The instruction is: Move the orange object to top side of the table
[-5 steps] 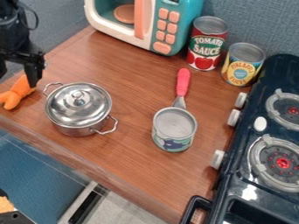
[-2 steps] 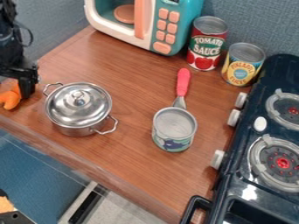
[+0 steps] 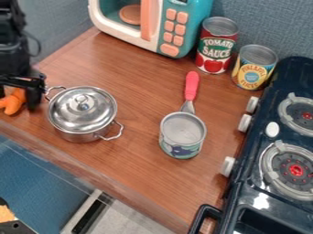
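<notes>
The black gripper (image 3: pixel 17 97) hangs low at the left edge, open, with one finger standing between the orange object and the silver pot. The orange object (image 3: pixel 14 101) lies on the table beneath it, its upper part hidden by the gripper and part of it cut off by the view's edge. Its rounded lower end shows to the left of that finger. The wooden table (image 3: pixel 137 183) runs from the left edge to the stove.
The lidded silver pot (image 3: pixel 82 112) stands just right of the gripper. Farther right are a can (image 3: pixel 182 137) and a red-handled utensil (image 3: pixel 191 87). A toy microwave (image 3: pixel 149 23), tomato can (image 3: pixel 216 45) and pineapple can (image 3: pixel 254 67) line the back; a stove (image 3: pixel 263 183) is at right.
The gripper has come lower over the orange object, and its visible finger now stands closer to the pot's left handle. The pot and cans have not moved.
</notes>
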